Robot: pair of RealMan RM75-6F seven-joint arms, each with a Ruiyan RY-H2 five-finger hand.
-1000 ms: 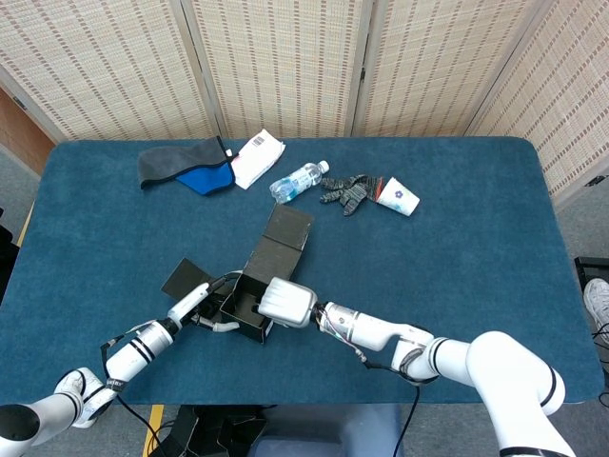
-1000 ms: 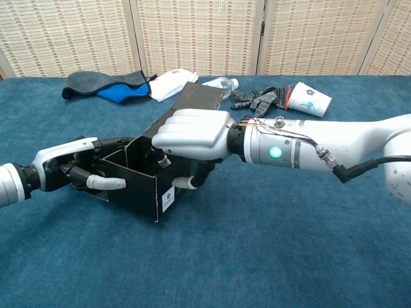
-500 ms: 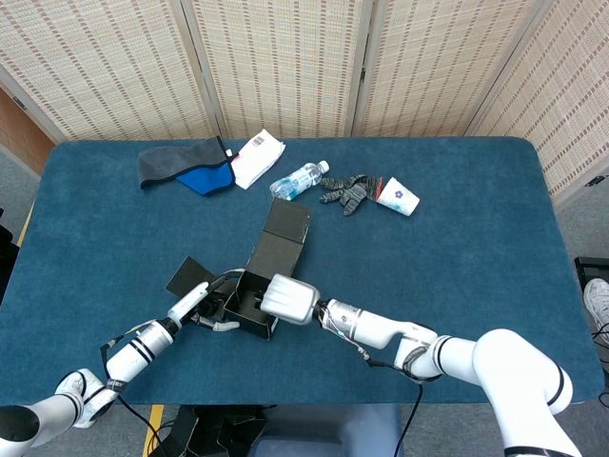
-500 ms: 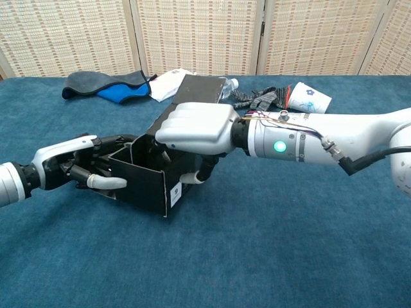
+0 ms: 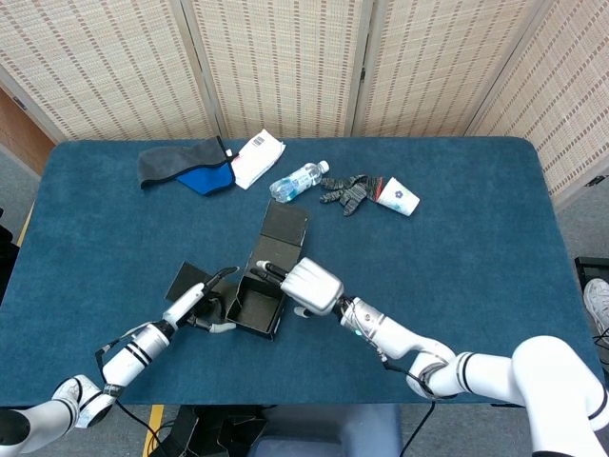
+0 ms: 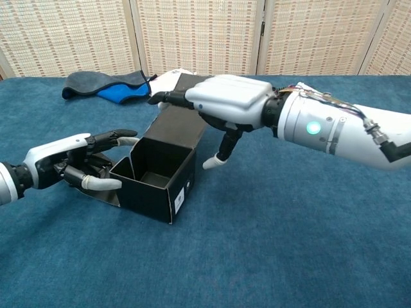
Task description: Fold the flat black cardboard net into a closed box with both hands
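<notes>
Cardboard box (image 6: 157,178), black and open-topped with its lid flap raised behind, sits near the blue table's (image 5: 457,248) front edge, left hand (image 6: 74,160) spread empty just beside it, right hand (image 6: 221,102) spread empty above it.

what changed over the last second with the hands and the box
The right hand let go of the box and lifted out, its fingers now spread above the lid flap. The left hand opened slightly but remains at the box's left wall. The bottle, cup and cloths stayed put.
</notes>
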